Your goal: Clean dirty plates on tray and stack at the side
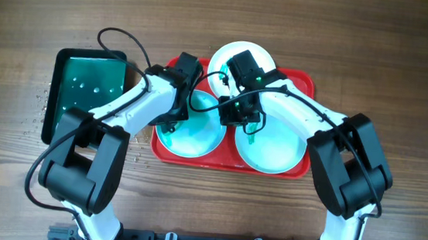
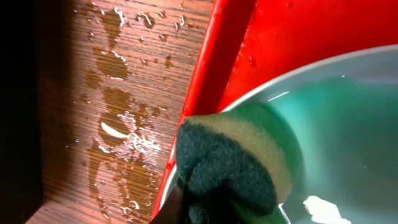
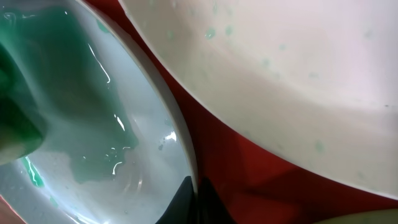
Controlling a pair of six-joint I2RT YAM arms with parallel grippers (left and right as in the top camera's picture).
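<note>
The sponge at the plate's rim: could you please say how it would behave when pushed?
The sponge shows soft foam under a scouring layer, so it probably squashes; on the wet plate it likely slides easily.

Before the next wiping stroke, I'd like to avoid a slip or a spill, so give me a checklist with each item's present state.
1. Sponge gripped by left fingers: ok, it is pressed on the left blue plate at its rim.
2. Left blue plate clean: not ok, a teal film remains.
3. White plate clean: not ok, it has teal specks.
4. Right fingers holding a plate: cannot tell; they are shut, by a plate rim.
5. Table beside the tray dry: not ok, there are water drops.
</note>
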